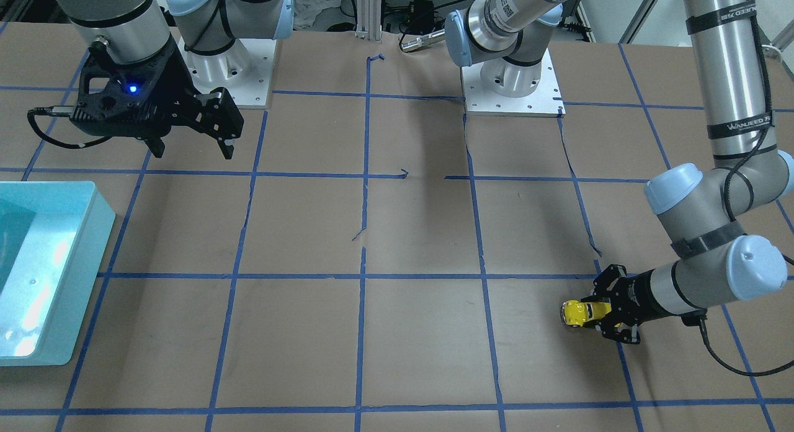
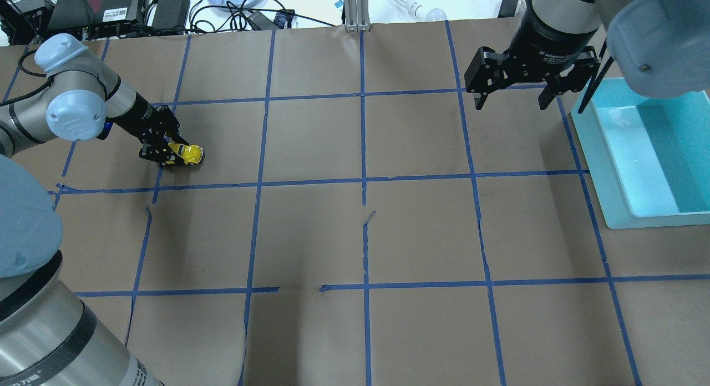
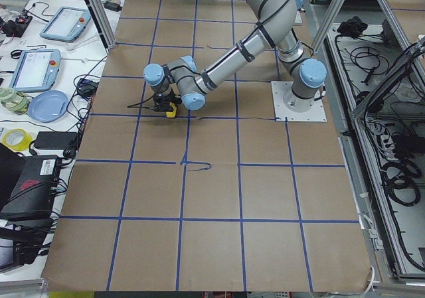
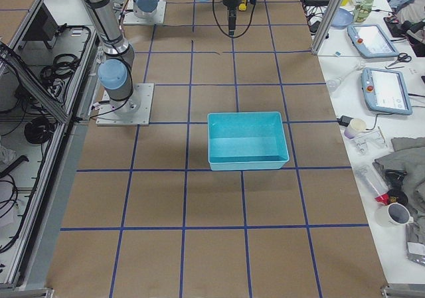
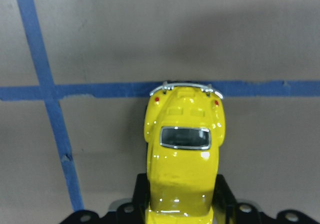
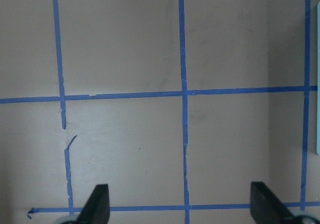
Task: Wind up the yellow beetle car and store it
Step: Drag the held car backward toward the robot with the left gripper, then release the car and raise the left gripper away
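Left gripper grips the car low at the table.
It points steeply down; the car's back points straight out. Right gripper hangs wide apart.

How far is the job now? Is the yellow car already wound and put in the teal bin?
Done: the left gripper is shut on the yellow beetle car, low at the table. In hand: perhaps the winding; I cannot tell if it is wound. Left: storing the car in the teal bin, which looks empty; the open right gripper hovers near it.
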Action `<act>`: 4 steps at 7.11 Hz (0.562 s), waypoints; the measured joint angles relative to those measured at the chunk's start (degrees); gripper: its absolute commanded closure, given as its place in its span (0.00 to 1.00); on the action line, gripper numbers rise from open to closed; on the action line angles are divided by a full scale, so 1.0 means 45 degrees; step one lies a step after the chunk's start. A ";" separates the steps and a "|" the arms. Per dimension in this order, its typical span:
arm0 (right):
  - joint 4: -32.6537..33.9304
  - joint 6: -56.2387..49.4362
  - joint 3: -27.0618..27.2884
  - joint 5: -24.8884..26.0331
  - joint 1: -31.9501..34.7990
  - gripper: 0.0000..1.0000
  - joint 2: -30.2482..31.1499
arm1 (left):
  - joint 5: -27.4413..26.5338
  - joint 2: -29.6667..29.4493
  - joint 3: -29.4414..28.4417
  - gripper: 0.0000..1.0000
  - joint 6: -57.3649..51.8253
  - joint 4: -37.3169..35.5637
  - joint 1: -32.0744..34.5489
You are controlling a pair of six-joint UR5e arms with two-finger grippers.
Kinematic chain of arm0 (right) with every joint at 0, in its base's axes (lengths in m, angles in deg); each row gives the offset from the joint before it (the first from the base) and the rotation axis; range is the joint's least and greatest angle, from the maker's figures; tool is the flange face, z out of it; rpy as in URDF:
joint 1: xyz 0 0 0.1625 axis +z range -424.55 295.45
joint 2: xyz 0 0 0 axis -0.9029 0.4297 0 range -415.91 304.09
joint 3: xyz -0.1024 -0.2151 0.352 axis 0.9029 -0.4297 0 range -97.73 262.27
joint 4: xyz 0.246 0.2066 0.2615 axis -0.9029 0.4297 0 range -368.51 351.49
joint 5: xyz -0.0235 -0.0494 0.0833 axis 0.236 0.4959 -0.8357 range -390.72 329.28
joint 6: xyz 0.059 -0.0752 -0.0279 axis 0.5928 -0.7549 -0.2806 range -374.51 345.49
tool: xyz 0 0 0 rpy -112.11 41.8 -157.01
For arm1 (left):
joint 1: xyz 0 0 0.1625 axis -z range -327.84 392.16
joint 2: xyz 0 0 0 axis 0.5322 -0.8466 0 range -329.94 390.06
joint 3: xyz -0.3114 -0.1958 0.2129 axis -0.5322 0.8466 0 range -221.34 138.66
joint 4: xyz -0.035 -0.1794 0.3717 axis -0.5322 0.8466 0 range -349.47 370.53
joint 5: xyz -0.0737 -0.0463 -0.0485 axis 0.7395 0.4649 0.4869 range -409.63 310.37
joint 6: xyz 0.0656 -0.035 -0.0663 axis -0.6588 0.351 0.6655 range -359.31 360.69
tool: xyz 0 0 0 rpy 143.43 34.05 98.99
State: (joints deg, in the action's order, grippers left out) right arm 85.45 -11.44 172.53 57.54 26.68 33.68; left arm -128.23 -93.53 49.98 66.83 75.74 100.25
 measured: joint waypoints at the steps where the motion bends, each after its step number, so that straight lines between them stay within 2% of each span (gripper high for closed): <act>1: 0.0000 0.0000 0.0000 0.0005 0.0000 0.00 -0.0001 | -0.0001 -0.0004 0.0009 0.99 -0.0017 0.0012 -0.0022; 2: 0.0000 0.0000 0.0000 0.0005 0.0000 0.00 -0.0002 | -0.0033 -0.0017 0.0015 1.00 -0.0025 0.0021 -0.0028; 3: 0.0000 0.0000 0.0000 0.0011 0.0000 0.00 -0.0006 | -0.0058 -0.0020 0.0018 0.76 -0.0027 0.0038 -0.0034; 4: 0.0000 0.0000 0.0000 0.0014 0.0000 0.00 -0.0006 | -0.0067 -0.0026 0.0017 0.35 -0.0024 0.0044 -0.0033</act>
State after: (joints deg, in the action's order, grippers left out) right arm 85.45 -11.44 172.53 57.60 26.68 33.65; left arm -128.53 -93.64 50.06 66.72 75.94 100.10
